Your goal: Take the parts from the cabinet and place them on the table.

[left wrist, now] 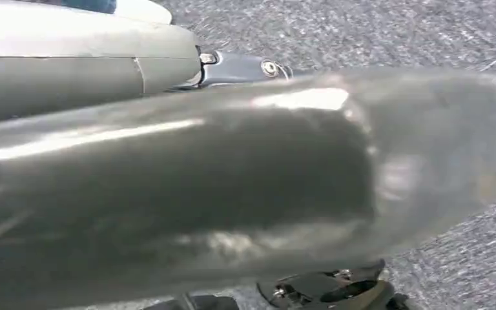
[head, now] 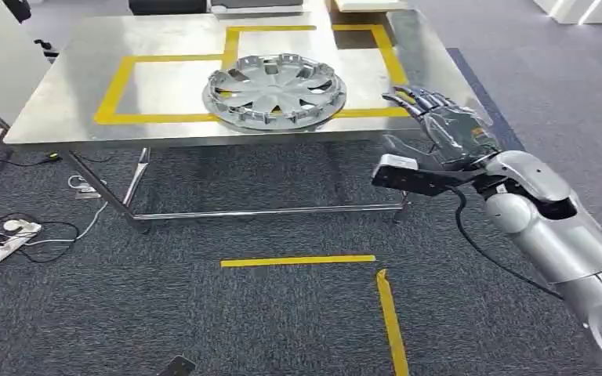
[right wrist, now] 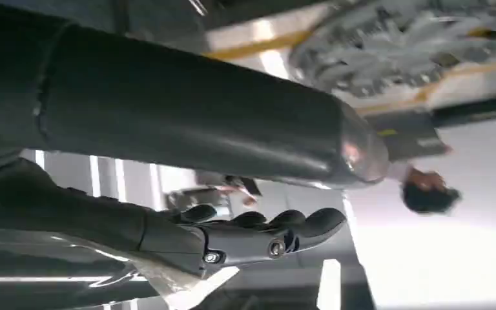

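A silver wheel cover (head: 276, 90) lies flat on the steel table (head: 63, 86), across the front line of a yellow tape rectangle. My right hand (head: 439, 117) hovers at the table's front right corner, to the right of the wheel cover and apart from it. Its fingers are stretched out and hold nothing. The right wrist view shows the same hand (right wrist: 258, 239) with straight fingers and the wheel cover (right wrist: 413, 45) beyond it. My left hand (left wrist: 200, 187) is a blurred grey shape over carpet in the left wrist view, and how its fingers lie is unclear.
A power strip (head: 12, 235) and cables lie on the carpet at the left. Yellow tape marks (head: 298, 261) lie on the floor in front of the table. A person (right wrist: 426, 194) stands beyond the table in the right wrist view.
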